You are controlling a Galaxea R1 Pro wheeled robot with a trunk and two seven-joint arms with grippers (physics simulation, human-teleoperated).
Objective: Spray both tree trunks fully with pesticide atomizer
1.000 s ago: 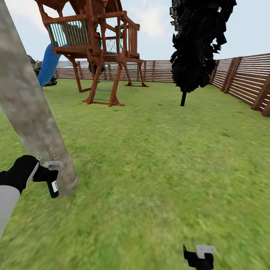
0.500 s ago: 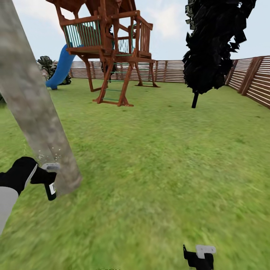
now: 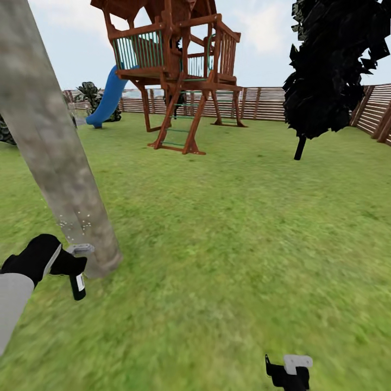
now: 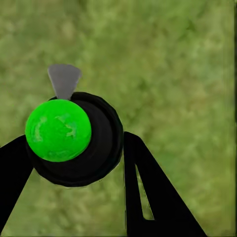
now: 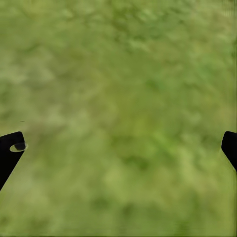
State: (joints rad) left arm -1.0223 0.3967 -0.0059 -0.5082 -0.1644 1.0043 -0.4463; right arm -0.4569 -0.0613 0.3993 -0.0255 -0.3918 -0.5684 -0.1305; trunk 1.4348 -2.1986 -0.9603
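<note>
1. A wide green grass lawn (image 3: pixel 233 233) stretches from near to far.
2. A reddish-brown wooden play tower (image 3: pixel 179 70) stands far off, with a blue slide (image 3: pixel 108 100) at its left.
3. A slatted brown wooden fence (image 3: pixel 266 103) closes the far side beneath pale cloudy sky (image 3: pixel 260 32).

Tree trunk (image 3: pixel 51 146): mottled grey-brown with greenish patches. Pesticide (image 3: pixel 76 221): whitish specks. Atomizer (image 4: pixel 74 138): black body, bright green cap, grey nozzle. Left pincer (image 3: pixel 68 265): black. Lawn (image 3: pixel 228 233): green. Fence (image 3: pixel 260 103) and play tower (image 3: pixel 174 65): reddish-brown. Slide (image 3: pixel 107 100): blue.
</note>
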